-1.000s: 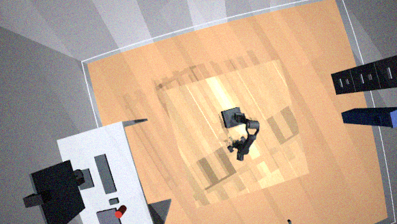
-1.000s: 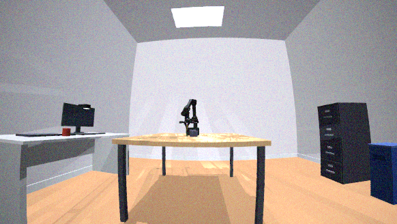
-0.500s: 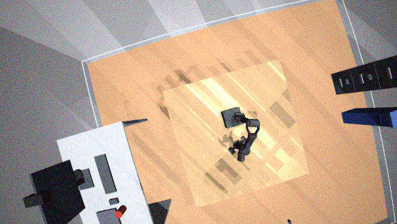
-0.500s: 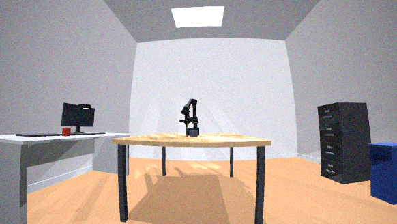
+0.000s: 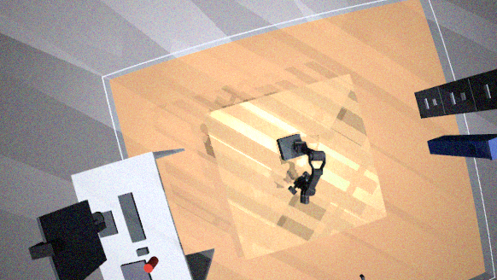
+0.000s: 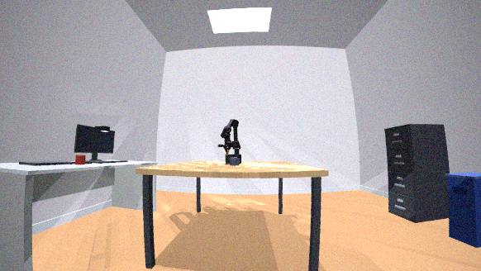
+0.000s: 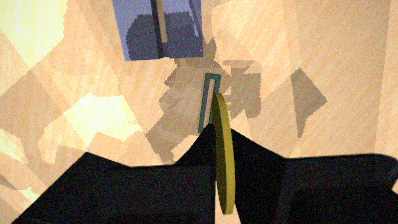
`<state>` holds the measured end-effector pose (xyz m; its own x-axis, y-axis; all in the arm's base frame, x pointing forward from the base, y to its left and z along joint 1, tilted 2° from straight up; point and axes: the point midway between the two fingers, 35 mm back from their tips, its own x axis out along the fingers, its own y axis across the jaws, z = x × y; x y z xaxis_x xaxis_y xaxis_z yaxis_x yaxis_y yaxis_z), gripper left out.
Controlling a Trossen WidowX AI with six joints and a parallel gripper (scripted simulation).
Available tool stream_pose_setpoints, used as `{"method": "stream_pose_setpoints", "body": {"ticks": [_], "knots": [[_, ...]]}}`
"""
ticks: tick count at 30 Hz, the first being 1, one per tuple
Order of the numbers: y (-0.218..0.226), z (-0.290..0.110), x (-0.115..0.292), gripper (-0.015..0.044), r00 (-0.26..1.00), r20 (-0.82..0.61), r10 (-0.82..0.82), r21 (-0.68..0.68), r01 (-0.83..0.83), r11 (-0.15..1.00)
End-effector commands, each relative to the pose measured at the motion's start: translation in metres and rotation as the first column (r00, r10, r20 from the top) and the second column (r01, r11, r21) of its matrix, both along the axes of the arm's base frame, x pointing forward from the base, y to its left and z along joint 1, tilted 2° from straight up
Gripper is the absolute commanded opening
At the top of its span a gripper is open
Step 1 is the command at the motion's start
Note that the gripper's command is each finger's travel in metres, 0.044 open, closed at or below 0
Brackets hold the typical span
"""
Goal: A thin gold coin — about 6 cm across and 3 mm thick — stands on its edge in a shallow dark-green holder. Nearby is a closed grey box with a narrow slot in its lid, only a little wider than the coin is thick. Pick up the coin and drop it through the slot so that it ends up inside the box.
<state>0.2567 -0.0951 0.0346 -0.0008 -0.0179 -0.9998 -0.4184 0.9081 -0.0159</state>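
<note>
My gripper (image 7: 215, 129) is shut on the gold coin (image 7: 225, 160) (image 6: 227, 152). In the wrist view the coin stands nearly edge-on between the two black fingers, its far end past the fingertips, and leans slightly. The dark-green holder (image 7: 212, 76) lies beyond the fingertips on the table, with an empty groove; the coin is above it and partly overlaps its near end. The closed grey box (image 7: 136, 9) (image 6: 235, 161) is at the top left of centre in the wrist view. Its lid slot shows as a narrow line; the box's far end is cut off.
The wooden table (image 5: 256, 222) (image 6: 186, 170) carries the black arm (image 5: 316, 171) (image 6: 235, 134) and its square base (image 5: 287, 147). Patchy shadows cross the tabletop and part of the box lid. A white desk (image 5: 111, 171), a dark cabinet (image 6: 417, 173) and a blue bin (image 6: 464, 211) stand away from the table.
</note>
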Motion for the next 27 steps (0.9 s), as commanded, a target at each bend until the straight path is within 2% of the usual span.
{"method": "stream_pose_setpoints", "body": {"ticks": [1, 27], "knots": [[0.005, 0.001, 0.009, 0.0000, 1.000, 0.002, -0.001, -0.005, 0.001, 1.000], [0.050, 0.001, 0.056, 0.0000, 1.000, 0.006, 0.001, 0.000, -0.001, 1.000]]}}
